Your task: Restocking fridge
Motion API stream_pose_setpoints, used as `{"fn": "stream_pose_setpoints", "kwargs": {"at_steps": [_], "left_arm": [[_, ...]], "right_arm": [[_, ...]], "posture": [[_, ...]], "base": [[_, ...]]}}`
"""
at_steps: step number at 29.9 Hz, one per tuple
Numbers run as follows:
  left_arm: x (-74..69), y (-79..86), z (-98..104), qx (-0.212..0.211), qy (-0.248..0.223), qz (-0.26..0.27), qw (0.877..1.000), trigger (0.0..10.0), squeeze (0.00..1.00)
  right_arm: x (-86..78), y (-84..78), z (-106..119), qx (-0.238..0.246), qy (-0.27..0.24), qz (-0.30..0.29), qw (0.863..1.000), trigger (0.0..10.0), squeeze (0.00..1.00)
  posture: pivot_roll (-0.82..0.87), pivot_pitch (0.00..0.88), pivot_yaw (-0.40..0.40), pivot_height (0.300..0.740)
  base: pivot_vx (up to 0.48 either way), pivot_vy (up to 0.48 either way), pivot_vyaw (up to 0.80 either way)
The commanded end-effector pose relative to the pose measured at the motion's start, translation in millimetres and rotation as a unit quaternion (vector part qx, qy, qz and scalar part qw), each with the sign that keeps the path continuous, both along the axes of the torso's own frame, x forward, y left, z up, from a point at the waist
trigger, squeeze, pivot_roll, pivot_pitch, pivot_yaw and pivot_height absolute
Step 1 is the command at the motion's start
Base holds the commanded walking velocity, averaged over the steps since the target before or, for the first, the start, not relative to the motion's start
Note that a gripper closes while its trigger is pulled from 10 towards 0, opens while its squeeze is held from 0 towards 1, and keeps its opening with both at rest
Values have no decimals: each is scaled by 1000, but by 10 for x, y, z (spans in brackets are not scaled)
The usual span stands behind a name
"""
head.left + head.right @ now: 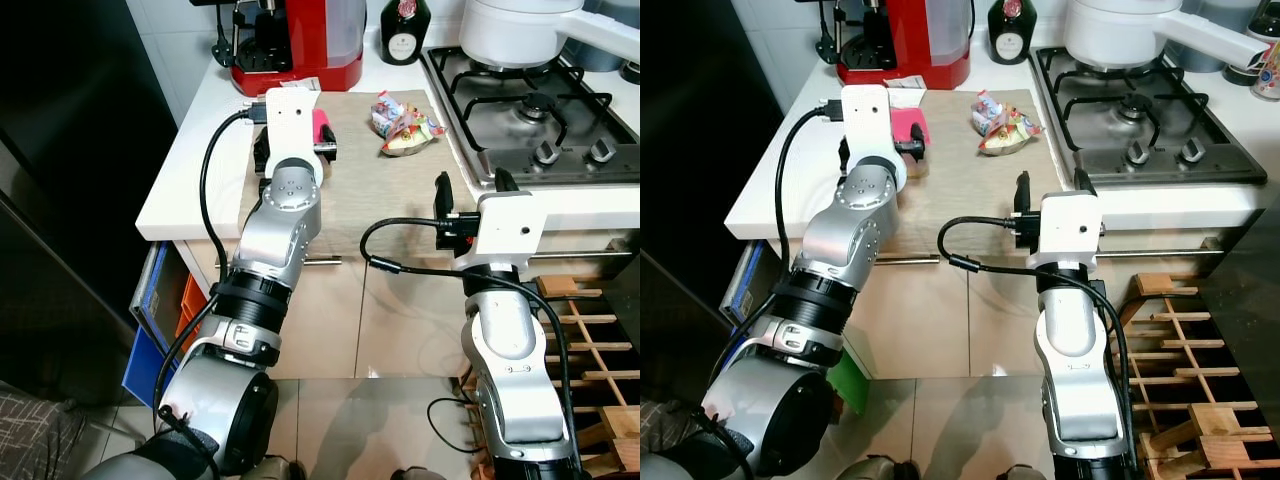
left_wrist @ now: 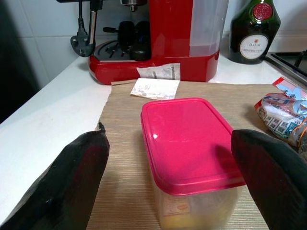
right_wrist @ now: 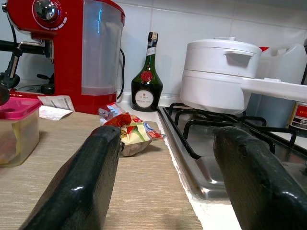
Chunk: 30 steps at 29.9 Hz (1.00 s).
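While the right hand (image 3: 163,177) hangs spread at the counter (image 1: 190,150) edge, the left hand (image 2: 172,187) straddles the pink-lidded container (image 2: 189,143), fingers wide, not touching. Beyond lie receipts (image 2: 156,84), a snack bag (image 1: 405,125), then the red coffee machine (image 1: 300,40), bottle (image 1: 404,30) and white pot (image 1: 510,30).

White tiled wall (image 3: 297,28) at far side. White countertop (image 1: 190,150) over beige cabinet fronts (image 1: 400,310), gas hob (image 1: 530,110) right. Glossy tiled floor (image 1: 390,420) near, wooden rack (image 1: 590,330) low right.
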State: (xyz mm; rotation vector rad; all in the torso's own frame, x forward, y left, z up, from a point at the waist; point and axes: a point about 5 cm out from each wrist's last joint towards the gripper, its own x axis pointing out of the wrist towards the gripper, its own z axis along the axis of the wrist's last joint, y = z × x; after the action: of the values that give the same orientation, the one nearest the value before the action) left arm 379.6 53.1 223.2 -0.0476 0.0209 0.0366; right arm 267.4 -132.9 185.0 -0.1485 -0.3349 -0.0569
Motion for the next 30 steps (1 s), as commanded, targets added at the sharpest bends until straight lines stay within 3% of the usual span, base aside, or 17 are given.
{"fn": "stream_pose_setpoints", "kwargs": {"at_steps": [1,6,14,30], "left_arm": [[-49,-264,112,-25,-8,-25,999,10000,0],[-24,-430,212,-40,-24,-32,998,10000,0],[-28,-505,206,-39,-25,-54,997,10000,0],[2,-558,-87,-62,38,-48,996,10000,0]], "right_arm": [[13,13,18,-2,-3,3,1000,10000,0],[-1,12,27,-5,-4,4,1000,10000,0],[-8,19,23,-5,-4,3,1000,10000,0],[-17,25,12,-5,-2,1,1000,10000,0]], "posture": [[-86,23,89,740],[-102,22,91,740],[-103,25,94,740],[-110,29,106,740]], "base": [[0,0,0],[0,0,0],[0,0,0],[0,0,0]]}}
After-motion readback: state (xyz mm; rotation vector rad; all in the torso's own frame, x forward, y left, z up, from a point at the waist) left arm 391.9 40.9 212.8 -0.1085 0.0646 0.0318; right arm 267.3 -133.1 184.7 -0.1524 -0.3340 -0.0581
